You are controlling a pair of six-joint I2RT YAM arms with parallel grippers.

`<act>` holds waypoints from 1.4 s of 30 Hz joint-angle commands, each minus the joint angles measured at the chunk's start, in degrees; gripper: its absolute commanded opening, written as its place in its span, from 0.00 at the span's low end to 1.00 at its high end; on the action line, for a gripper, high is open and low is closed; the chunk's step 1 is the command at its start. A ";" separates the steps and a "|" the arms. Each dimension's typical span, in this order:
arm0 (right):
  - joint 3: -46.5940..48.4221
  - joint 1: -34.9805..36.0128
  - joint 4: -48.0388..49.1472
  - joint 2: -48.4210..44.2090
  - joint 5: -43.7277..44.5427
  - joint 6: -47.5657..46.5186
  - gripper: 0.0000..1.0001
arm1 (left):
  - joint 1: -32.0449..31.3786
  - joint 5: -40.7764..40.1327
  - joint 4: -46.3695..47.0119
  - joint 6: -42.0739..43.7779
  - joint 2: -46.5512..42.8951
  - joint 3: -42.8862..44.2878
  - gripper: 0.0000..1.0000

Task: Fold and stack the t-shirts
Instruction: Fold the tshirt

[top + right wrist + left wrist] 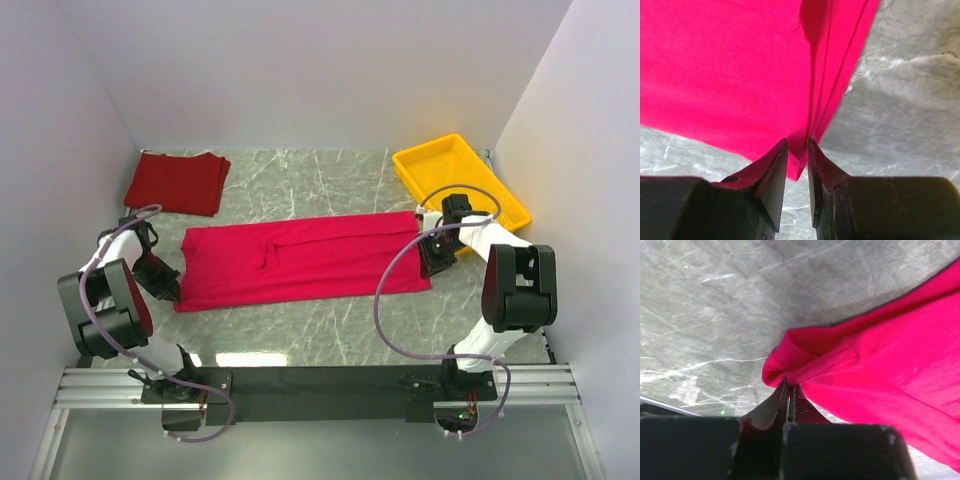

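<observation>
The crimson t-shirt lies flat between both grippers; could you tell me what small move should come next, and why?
Probably close the right gripper: the left one pinches a corner of the crimson t-shirt, which lies flat, while the right gripper stands open.

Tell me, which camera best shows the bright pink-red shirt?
The top external view: the whole crimson shirt lies spread out. The left wrist view shows only a corner pinched in the left pincer; the right wrist view only an edge at the parted right pincer.

Crimson t-shirt — matt cloth, tray — glossy plastic, tabletop polished
</observation>
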 commanded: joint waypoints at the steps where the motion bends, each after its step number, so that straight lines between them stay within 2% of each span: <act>1: 2.20 -0.49 -1.73 -3.29 -1.87 -0.36 0.30 | 0.21 2.10 1.20 1.48 -0.03 0.58 0.01; 14: 1.50 -0.40 -3.40 -2.06 -2.23 0.79 0.28 | 0.30 3.86 1.91 2.37 -0.38 -1.01 0.01; 17: 1.15 -0.40 -3.05 -1.35 -2.23 1.22 0.20 | 0.30 3.69 1.82 2.37 -0.64 -0.75 0.01; 18: 0.97 -0.40 -3.05 -1.44 -2.14 1.23 0.09 | 0.30 3.43 1.82 2.19 -0.82 -0.66 0.01; 19: 0.80 -0.40 -3.14 -1.87 -2.14 1.23 0.02 | 0.30 2.73 1.82 2.19 -0.99 -0.66 0.01; 20: 0.62 -0.40 -3.40 -2.31 -2.14 1.14 0.00 | 0.30 2.37 1.73 2.02 -1.26 -0.31 0.01; 30: -3.41 -6.11 -6.48 -11.10 -3.90 -4.39 0.00 | 1.70 -3.43 0.33 -0.09 -7.15 1.45 0.01; 42: -5.71 -6.29 -5.69 -6.80 -1.35 -6.86 0.00 | 2.06 0.79 2.43 1.75 0.23 -1.36 0.01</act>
